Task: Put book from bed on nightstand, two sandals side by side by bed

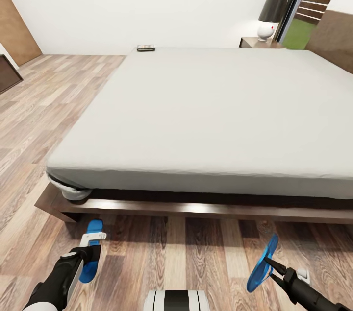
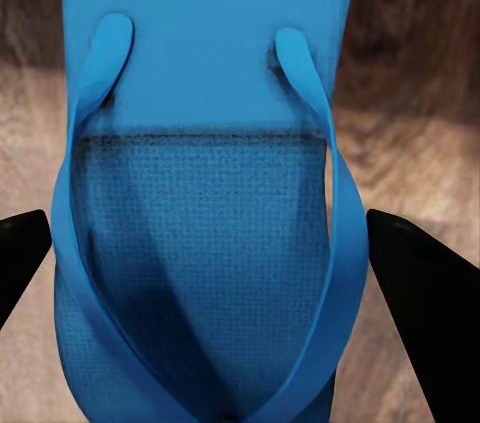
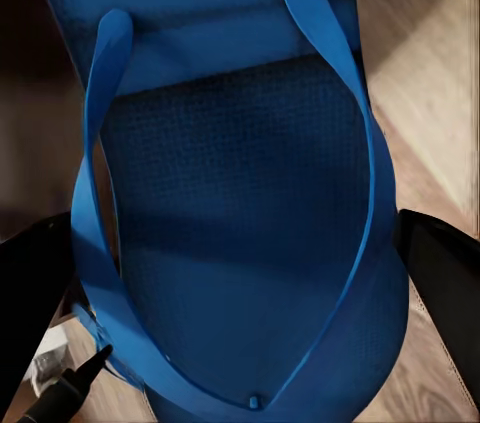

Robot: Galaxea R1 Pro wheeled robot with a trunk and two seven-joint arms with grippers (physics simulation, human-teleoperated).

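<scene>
Blue is what jumps out first: down at the left of the head view, the left sandal [image 1: 91, 251] is held up off the wood-plank floor [image 1: 166, 252], just in front of the bed frame [image 1: 196, 209], by the left gripper [image 1: 90, 246]. In the left wrist view that same sandal is seen strap-up with the two dark fingers [image 2: 420, 303] on either side of it, gripping it at the sides of its straps. Moving across, the bed [image 1: 211, 115] with its pale grey mattress takes up the middle, and the book [image 1: 145, 48] is spotted way back at the far corner of the mattress, small and dark, lying flat. Further right, behind the bed, the nightstand [image 1: 260, 43] is seen with a white-based lamp [image 1: 269, 17] with a dark shade on top. Over at the lower right, the right sandal [image 1: 263, 263] is held up off the floor, tilted on edge, pinched at its side by the right gripper [image 1: 272, 268]. In the right wrist view the dark fingers [image 3: 440, 273] are seen at either side of that sandal's sole, with the straps facing the camera.
</scene>
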